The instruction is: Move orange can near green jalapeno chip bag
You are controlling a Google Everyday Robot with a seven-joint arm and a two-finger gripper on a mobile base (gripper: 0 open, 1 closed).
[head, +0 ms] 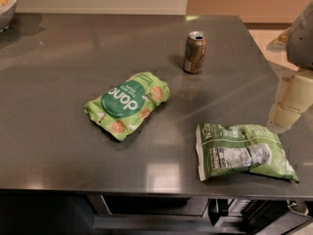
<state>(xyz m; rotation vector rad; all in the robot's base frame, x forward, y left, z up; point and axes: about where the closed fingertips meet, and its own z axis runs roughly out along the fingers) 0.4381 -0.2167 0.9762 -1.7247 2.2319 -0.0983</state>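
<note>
The orange can (194, 52) stands upright on the dark grey counter (58, 82), toward the back, right of the middle. The green jalapeno chip bag (244, 152) lies flat near the counter's front right corner with its white nutrition panel facing up. It is well apart from the can. My gripper (292, 102) hangs at the right edge of the view, over the counter's right edge, to the right of the can and above the bag. It holds nothing that I can see.
A lime-green pouch (128, 104) with a dark green circle lies mid-counter, left of the can and the bag. A bowl (6, 6) sits at the back left corner. The counter's front edge runs below the bag, with an appliance (151, 207) under it.
</note>
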